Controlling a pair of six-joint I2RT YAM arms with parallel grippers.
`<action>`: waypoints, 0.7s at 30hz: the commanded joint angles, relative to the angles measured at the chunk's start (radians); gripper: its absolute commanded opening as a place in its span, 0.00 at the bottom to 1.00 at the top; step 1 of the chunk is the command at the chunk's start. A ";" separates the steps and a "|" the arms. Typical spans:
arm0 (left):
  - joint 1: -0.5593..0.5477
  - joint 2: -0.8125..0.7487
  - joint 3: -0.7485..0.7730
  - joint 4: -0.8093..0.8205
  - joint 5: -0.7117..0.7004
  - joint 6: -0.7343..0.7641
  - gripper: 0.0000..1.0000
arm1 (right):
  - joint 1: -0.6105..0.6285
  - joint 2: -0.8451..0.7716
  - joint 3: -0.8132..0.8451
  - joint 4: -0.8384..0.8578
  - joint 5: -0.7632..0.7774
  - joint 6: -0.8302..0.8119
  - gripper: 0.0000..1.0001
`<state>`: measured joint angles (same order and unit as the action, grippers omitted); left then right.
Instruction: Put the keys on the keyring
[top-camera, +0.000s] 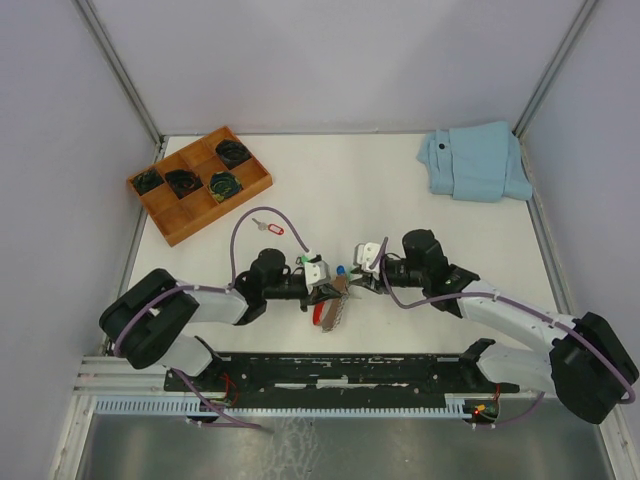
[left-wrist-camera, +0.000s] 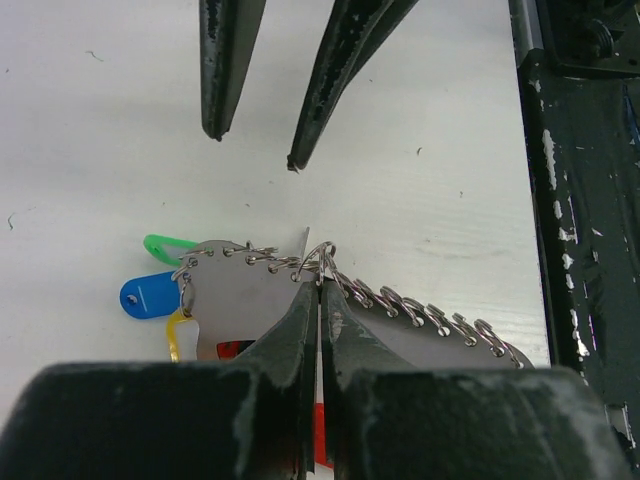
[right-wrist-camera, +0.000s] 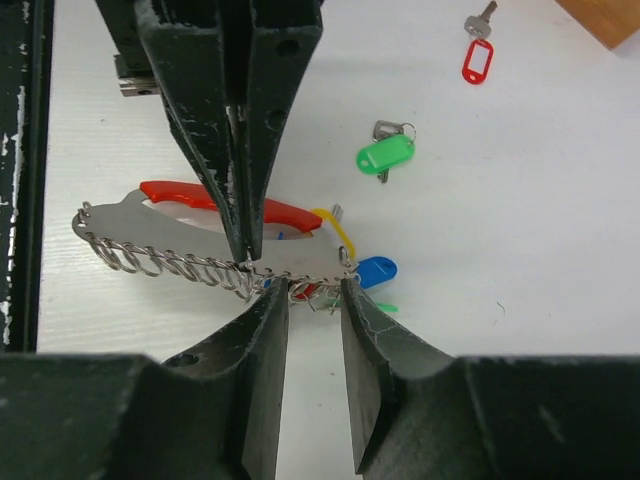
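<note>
In the left wrist view, the red band of the keyring (left-wrist-camera: 250, 300) is mostly hidden behind the left hand (left-wrist-camera: 318, 278); the wooden tray (right-wrist-camera: 610, 15) is cut off in the right wrist view.

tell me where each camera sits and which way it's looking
Top external: above and behind the bases, looking down on the table; left arm and right arm show.
Left wrist: looks past the left gripper, shut on the keyring, at the open right gripper.
Right wrist: faces back over the open right gripper at the left gripper.
Shared: both wrist views show keyring and both grippers.
</note>
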<state>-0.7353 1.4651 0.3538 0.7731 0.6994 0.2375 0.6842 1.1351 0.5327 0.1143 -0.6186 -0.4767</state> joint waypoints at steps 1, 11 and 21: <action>-0.009 -0.042 0.030 0.022 -0.008 0.052 0.03 | -0.004 0.013 -0.002 0.021 0.071 0.020 0.36; -0.010 -0.057 0.036 0.005 -0.029 0.043 0.03 | -0.002 0.073 0.004 0.073 -0.026 0.052 0.40; -0.021 -0.068 0.049 -0.036 -0.052 0.046 0.03 | 0.029 0.135 0.048 0.061 -0.056 0.055 0.37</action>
<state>-0.7467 1.4349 0.3607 0.7181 0.6552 0.2451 0.6991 1.2366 0.5335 0.1490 -0.6430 -0.4313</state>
